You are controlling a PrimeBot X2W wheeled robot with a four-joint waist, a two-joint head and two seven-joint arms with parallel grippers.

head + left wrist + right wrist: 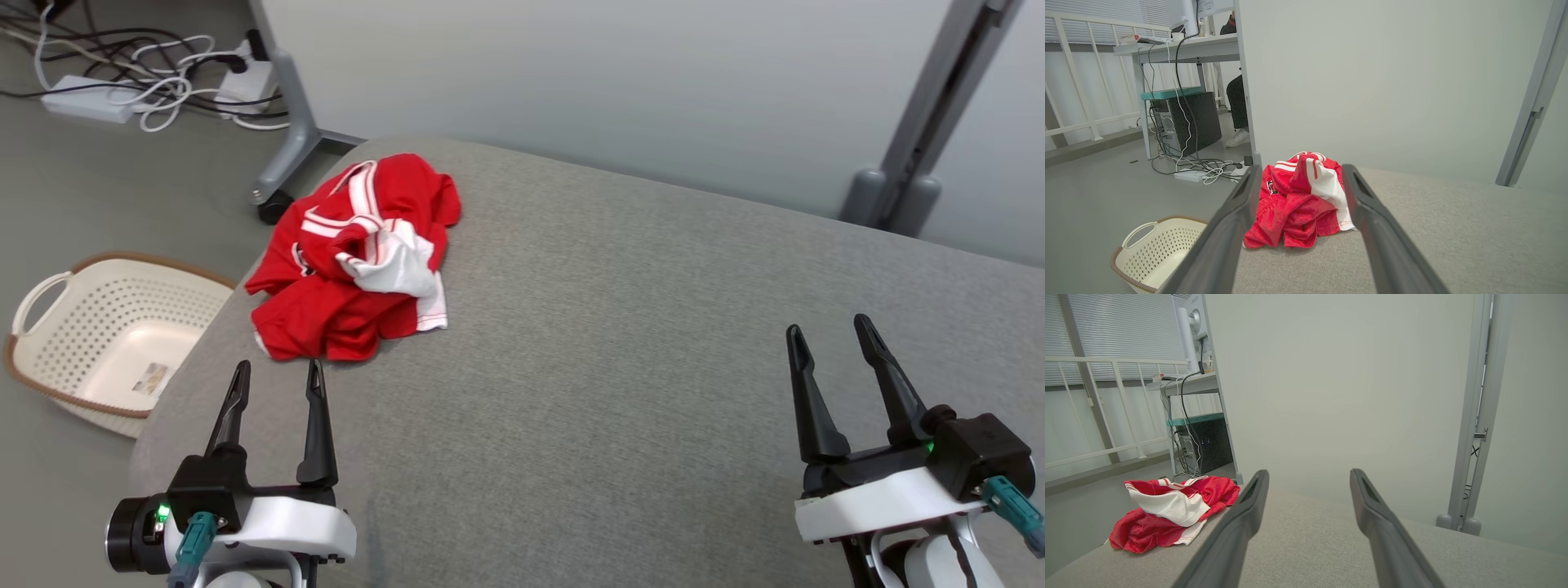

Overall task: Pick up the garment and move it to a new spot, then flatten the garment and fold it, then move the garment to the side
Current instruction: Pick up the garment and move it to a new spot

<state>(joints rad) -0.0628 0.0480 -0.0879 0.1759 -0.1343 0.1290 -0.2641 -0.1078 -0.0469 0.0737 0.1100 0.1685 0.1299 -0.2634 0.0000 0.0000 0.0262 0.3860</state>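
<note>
The garment (353,260) is a crumpled red piece with white stripes and a white panel, heaped at the far left corner of the grey padded table (653,367). My left gripper (277,376) hovers open just in front of it, a short gap short of the cloth, nothing between its fingers. In the left wrist view the garment (1298,200) sits straight ahead, framed by the two dark fingers (1237,216). My right gripper (829,331) stands open over the table's right side, far from the cloth. The right wrist view has the garment (1171,510) off to the left.
A cream perforated laundry basket (106,335) stands on the floor left of the table. Cables and a power strip (90,98) lie on the floor behind. A grey partition (571,82) with wheeled feet backs the table. A person's leg and shoe (1237,136) show under a desk.
</note>
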